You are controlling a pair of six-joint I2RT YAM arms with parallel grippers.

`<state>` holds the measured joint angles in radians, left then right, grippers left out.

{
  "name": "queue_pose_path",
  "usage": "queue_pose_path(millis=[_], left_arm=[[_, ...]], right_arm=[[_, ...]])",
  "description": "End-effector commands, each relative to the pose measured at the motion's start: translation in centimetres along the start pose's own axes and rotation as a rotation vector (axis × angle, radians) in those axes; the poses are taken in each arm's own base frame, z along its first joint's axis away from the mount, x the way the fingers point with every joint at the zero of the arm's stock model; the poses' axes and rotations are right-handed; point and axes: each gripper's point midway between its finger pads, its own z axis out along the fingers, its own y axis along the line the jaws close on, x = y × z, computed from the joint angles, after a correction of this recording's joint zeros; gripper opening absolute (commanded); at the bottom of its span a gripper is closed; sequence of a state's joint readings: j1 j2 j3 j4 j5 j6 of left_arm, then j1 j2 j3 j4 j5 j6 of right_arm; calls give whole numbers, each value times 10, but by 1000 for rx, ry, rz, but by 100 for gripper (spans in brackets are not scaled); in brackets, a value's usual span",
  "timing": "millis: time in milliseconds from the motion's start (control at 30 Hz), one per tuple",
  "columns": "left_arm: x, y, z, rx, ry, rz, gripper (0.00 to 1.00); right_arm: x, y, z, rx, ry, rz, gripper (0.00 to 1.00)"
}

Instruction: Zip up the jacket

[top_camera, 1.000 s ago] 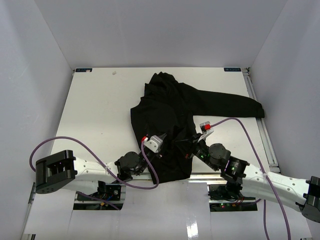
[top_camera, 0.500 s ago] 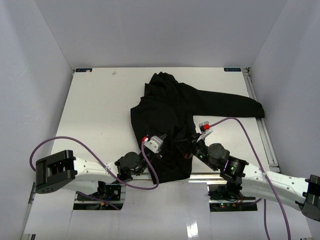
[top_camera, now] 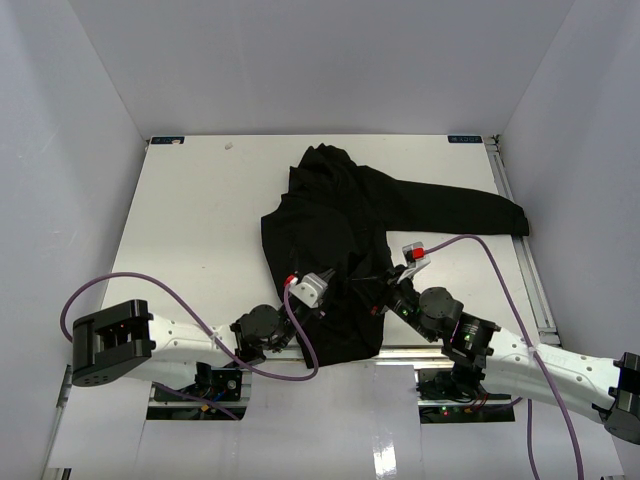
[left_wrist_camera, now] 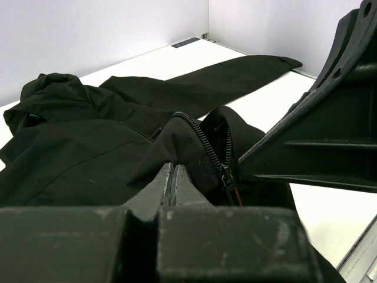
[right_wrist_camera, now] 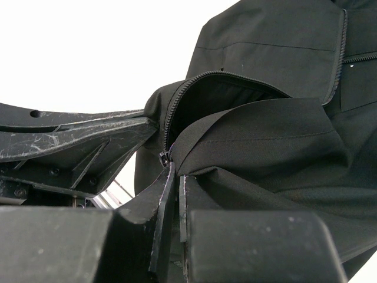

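Jacket (top_camera: 335,225) lies spread on the table (top_camera: 190,220), centre to right, hood (top_camera: 322,160) toward the far side and one sleeve (top_camera: 455,210) stretched out to the right; the near hem hangs at the table's front edge between the two arms. Both arms work at that hem. Left claw (left_wrist_camera: 172,172) is closed tight, its jaws pinching a raised fold of black fabric just beside the zipper (left_wrist_camera: 203,138). Right claw (right_wrist_camera: 174,174) is also closed tight, nipping the jacket edge right at the bottom of the zipper line, touching or just beside the slider (right_wrist_camera: 164,158); can't tell if it has the slider's pull tab itself or only cloth. The two claws sit almost against each other. Progress: early. In the right wrist view the teeth arch open with dark lining showing behind them, and the front panels are joined only at the slider, so nothing above it looks zipped yet. Done, as a judgement: both sides of the hem gripped and lifted, bottom end of the zip located. Left: run the slider up the whole front toward the hood.
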<state>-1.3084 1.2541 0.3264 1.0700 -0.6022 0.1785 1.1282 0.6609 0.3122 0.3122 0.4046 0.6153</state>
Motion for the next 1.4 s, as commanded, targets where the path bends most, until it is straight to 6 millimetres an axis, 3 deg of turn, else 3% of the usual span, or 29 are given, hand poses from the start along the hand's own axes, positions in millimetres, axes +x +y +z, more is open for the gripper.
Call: queue_pose_path(millis=[0, 133, 333, 667, 1367], left_arm=[[-18, -4, 2, 14, -47, -19, 0], [-17, -17, -2, 101, -41, -13, 0], [-25, -21, -8, 146, -72, -24, 0], [-19, -20, -7, 139, -54, 8, 0], [-13, -29, -14, 228, -70, 122, 0]], right_arm=[[-25, 11, 1, -12, -84, 28, 8], [-28, 8, 1, 7, -84, 11, 8], [-32, 10, -1, 3, -93, -1, 8], [-38, 13, -7, -21, -114, 14, 8], [-30, 11, -7, 11, -40, -24, 8]])
